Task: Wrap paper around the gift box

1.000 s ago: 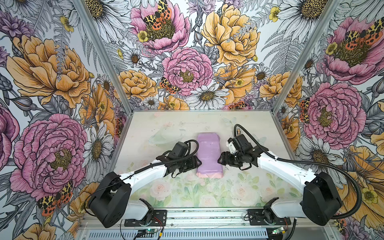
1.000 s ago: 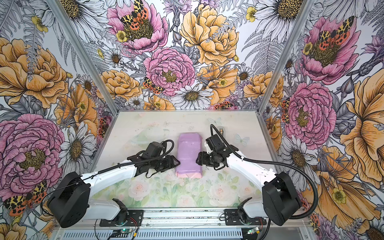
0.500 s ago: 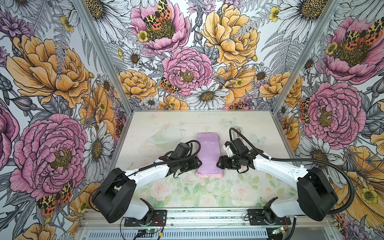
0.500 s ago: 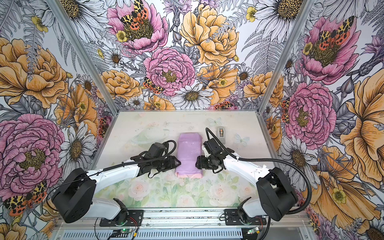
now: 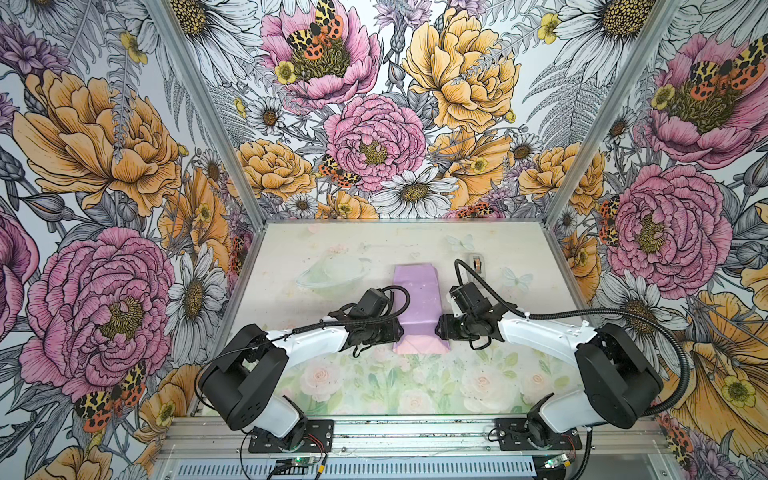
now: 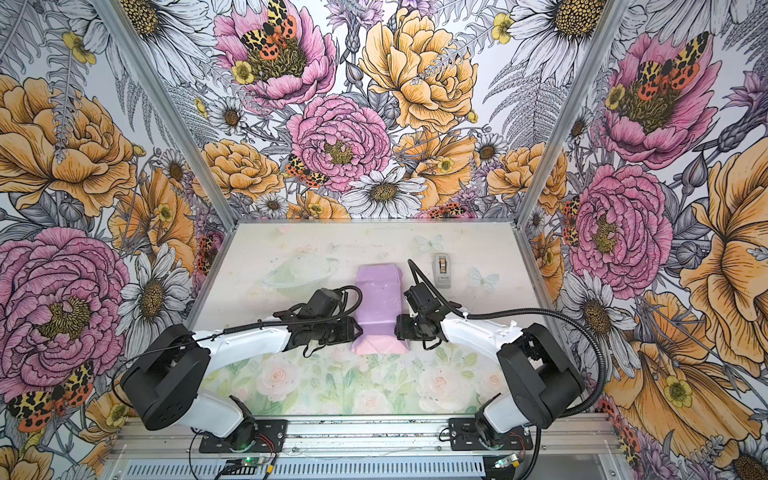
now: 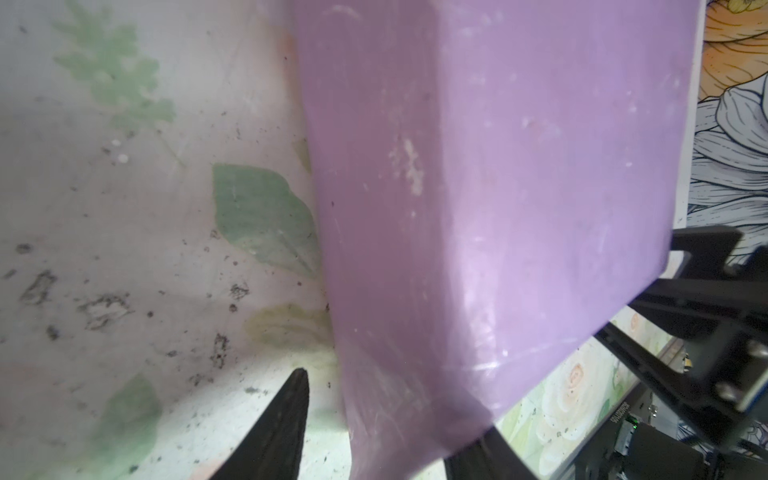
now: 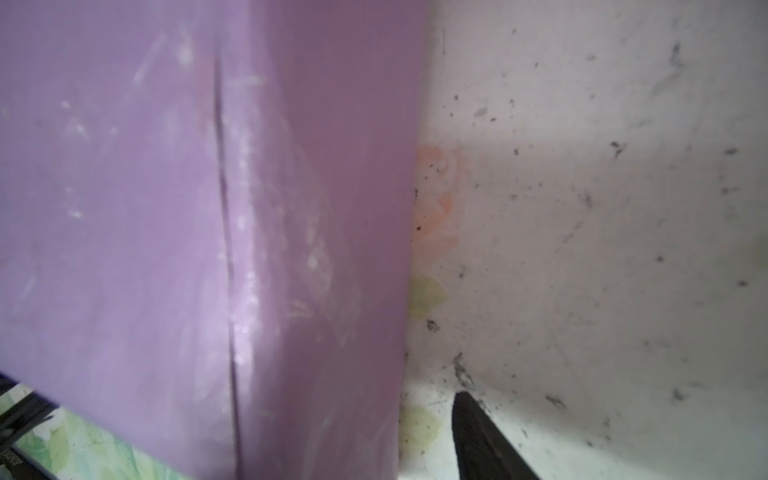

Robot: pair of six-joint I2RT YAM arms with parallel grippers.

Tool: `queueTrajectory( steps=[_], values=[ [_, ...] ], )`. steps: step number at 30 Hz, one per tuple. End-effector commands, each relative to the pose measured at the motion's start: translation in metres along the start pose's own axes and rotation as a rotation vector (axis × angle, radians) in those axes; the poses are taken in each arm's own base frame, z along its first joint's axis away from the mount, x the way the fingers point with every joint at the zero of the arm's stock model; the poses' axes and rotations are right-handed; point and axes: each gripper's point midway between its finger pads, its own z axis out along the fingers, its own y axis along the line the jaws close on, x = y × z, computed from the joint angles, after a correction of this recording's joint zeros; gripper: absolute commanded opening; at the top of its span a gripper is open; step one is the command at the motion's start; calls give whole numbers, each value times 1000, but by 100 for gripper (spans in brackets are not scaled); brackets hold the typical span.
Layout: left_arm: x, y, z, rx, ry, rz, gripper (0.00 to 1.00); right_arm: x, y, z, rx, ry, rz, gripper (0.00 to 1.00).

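front rail: the aluminium rail (image 5: 415,432) carries both arm bases. Between it and the wrapped parcel lies a broad strip of bare floral table (image 5: 374,386).
paper, near end: the paper (image 5: 420,345) ends nearest the rail in a pale pink folded flap, flat on the table. Farther back it looks lilac.
left gripper (image 5: 400,331): it reaches in sideways against the parcel's left side, just behind the pink flap. Its jaws stand apart. In the left wrist view one finger (image 7: 286,428) rests just off the paper's side wall and the other shows dark past the paper's corner, so the wrapped edge sits between them unpinched.
right gripper (image 5: 437,331): it mirrors the left on the parcel's right side. The visible finger (image 8: 482,440) stands just clear of the paper wall, so the jaws are parted. The other finger is hidden behind the paper.
gift box (image 5: 415,303): it lies mid-table under the paper as a lilac block, between the two grippers and reaching farther back than they do.
axis: the parcel's long axis runs from rail to back wall, pink flap toward the rail. A folded tuck shows at the far right corner.
sides: the table is bare to the left, up to the wall.
tape dispenser (image 6: 442,270): it is grey and lies beyond the right gripper, near the parcel's far right corner, not touching it.
far edge: bare table runs from the parcel's far end to the back wall (image 5: 374,124).
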Motion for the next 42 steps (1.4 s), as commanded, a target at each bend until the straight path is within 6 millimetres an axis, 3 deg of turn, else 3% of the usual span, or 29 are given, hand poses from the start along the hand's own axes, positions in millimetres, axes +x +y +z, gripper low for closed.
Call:
queueTrajectory(
  steps=[1, 14, 22, 28, 32, 35, 42],
  values=[
    [-8, 0, -1, -46, -35, 47, 49, -13, 5, 4, 6, -75, -8, 58],
    [-9, 10, -3, -203, -58, 104, 41, -20, -6, 1, 120, -179, 25, 48],
    [-14, 7, 0, -221, -77, 119, 36, -17, 9, 8, 92, -182, 11, 40],
    [-20, 7, 1, -248, -101, 130, 32, -17, 16, 7, 79, -194, 39, 40],
    [-25, 11, 0, -281, -114, 146, 25, -18, 14, 6, 88, -205, 67, 51],
    [-27, 13, -3, -303, -121, 159, 20, -17, 11, 6, 102, -206, 89, 53],
    [-29, 13, -2, -313, -126, 176, 12, -17, 16, 8, 98, -205, 101, 35]
  ],
)
